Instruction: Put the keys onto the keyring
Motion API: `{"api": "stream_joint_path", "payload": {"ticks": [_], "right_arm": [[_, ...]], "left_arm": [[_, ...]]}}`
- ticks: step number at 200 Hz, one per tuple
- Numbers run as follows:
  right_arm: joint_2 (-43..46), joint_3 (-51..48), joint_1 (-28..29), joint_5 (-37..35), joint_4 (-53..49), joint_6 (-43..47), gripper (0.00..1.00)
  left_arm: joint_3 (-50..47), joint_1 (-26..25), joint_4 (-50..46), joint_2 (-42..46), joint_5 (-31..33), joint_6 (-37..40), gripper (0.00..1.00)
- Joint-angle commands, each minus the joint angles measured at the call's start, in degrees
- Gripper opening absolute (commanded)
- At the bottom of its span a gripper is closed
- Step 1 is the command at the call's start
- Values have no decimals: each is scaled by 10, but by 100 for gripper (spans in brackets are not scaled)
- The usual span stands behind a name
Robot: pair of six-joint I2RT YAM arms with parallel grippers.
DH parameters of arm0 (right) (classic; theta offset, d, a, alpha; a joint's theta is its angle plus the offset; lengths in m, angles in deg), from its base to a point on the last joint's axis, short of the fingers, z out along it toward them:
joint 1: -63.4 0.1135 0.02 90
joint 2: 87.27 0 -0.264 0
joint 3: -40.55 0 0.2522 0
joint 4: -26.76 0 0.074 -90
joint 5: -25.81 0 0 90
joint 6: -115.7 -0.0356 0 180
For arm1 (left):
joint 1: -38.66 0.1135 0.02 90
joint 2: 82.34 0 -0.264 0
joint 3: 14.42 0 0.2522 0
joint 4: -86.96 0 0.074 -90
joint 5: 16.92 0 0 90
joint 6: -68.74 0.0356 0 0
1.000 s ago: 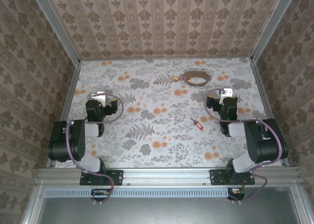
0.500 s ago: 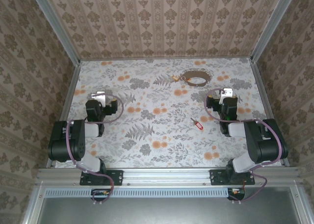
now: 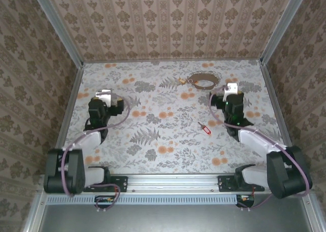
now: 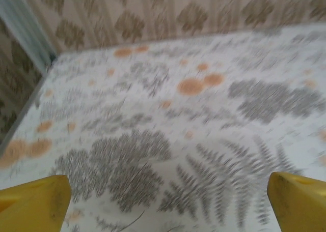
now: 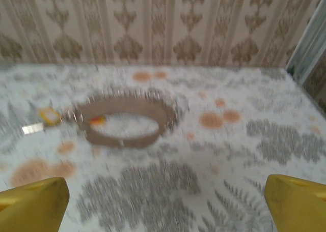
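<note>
Currently I have the left gripper (image 3: 104, 96) and right gripper (image 3: 232, 88) spread wide and empty, presumably readied for pickup; the keyring (image 5: 122, 139) lies near the surface's (image 3: 153, 150) far edge, the yellow key (image 3: 181, 81) just beside it, the red key (image 3: 205, 128) right of centre.

A lab test cell: wallpapered walls (image 3: 168, 23), aluminium frame (image 3: 173, 180).

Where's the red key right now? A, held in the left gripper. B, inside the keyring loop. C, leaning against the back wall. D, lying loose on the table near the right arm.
D: the red key lies by itself on the table, apart from the keyring farther back.
</note>
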Motion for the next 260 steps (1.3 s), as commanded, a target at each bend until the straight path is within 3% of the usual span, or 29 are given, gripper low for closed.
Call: {"api": "stream_joint_path", "payload": {"ticks": [1,24,63,103,158,260], "right_arm": [[-30,138,0,9,-240,-40,100],[-154,309,-1,103,-374,-33,100],[-364,530,-1,212,-492,-15,100],[-530,691,-14,272,-587,-7,100],[-629,812,-15,260,-640,4,100],[-737,947,-12,291,-752,4,100]], "left_arm": [[25,-46,-154,82,42,-67,100],[81,-86,-273,117,75,-123,100],[109,-86,-258,69,-114,-226,100],[128,-113,-225,-23,-183,-238,100],[141,-123,-211,-67,-206,-218,100],[120,-122,-179,-40,-218,-209,100]]}}
